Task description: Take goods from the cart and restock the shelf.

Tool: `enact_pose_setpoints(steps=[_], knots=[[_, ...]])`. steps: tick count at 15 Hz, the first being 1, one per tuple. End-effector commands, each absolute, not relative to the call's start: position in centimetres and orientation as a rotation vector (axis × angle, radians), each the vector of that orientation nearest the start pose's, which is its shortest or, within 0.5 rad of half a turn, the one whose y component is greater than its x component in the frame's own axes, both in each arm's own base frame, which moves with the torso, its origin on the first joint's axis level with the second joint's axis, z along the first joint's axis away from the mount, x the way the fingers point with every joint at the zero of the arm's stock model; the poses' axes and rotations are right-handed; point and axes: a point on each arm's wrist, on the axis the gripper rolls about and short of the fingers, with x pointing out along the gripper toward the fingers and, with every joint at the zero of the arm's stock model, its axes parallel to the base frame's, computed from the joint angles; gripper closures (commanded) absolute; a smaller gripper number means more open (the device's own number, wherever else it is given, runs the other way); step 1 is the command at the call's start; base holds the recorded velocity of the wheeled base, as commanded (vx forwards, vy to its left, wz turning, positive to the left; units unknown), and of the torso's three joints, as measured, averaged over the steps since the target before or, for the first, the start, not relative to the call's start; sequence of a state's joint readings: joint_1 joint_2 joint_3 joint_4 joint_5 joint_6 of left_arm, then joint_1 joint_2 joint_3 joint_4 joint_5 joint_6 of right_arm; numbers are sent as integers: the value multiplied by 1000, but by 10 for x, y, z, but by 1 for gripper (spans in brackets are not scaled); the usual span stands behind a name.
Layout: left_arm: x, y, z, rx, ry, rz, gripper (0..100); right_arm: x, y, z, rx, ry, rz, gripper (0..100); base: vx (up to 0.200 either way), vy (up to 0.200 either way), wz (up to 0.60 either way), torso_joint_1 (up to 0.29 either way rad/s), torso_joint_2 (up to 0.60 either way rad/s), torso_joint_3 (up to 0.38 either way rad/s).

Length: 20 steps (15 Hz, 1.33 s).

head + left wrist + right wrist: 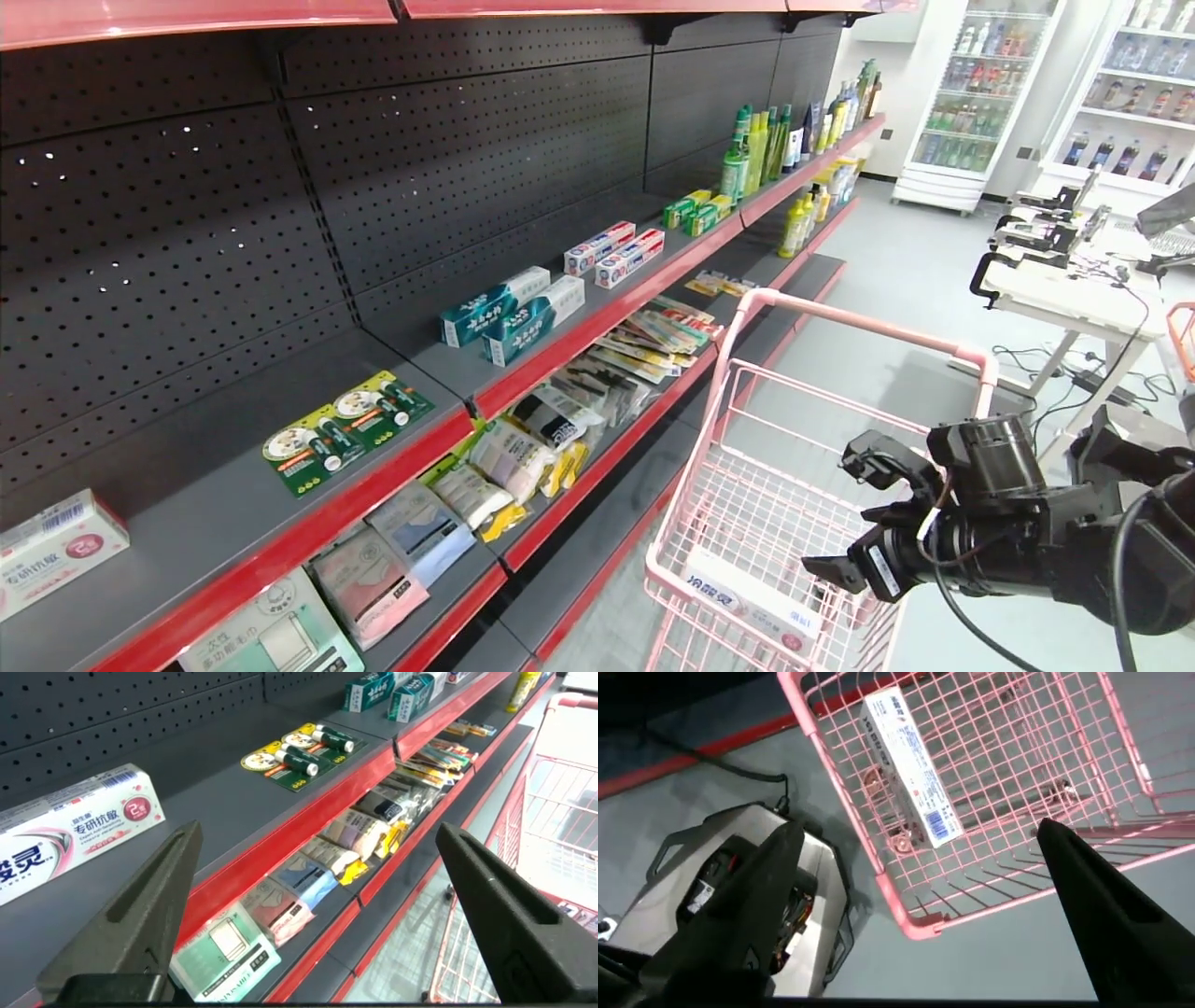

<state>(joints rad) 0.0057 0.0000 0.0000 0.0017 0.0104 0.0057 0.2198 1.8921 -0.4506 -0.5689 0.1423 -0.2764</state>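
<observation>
In the pink cart point(868, 327), long white box point(910, 770) with blue print, right tool point(840, 515) nearby, spread apart, left tool point(318, 829) spread apart.

White box point(752, 602) flat in pink cart point(868, 327), dark shelf point(215, 485) beside

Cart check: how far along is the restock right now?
Done, apparently: one white toothpaste box lies on the shelf near the open, empty left gripper. In hand: nothing; the right gripper hangs open over the pink cart. Left: the remaining box, lying on the cart floor, not yet picked up or shelved.
</observation>
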Motion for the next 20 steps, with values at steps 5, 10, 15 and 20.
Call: enact_pose_setpoints(steps=[5,10,15,20], knots=[[-23,0,75,5,2,17,0,255,63,26,-294,885,474,0,0,0,0,-118,250,133],[-23,0,75,5,2,17,0,259,63,23,-293,877,465,0,0,0,0,-147,328,172],[-23,0,75,5,2,17,0,262,63,22,-295,869,464,0,0,0,0,-150,340,181],[-23,0,75,5,2,17,0,273,61,22,-301,851,455,0,0,0,0,-161,348,191]])
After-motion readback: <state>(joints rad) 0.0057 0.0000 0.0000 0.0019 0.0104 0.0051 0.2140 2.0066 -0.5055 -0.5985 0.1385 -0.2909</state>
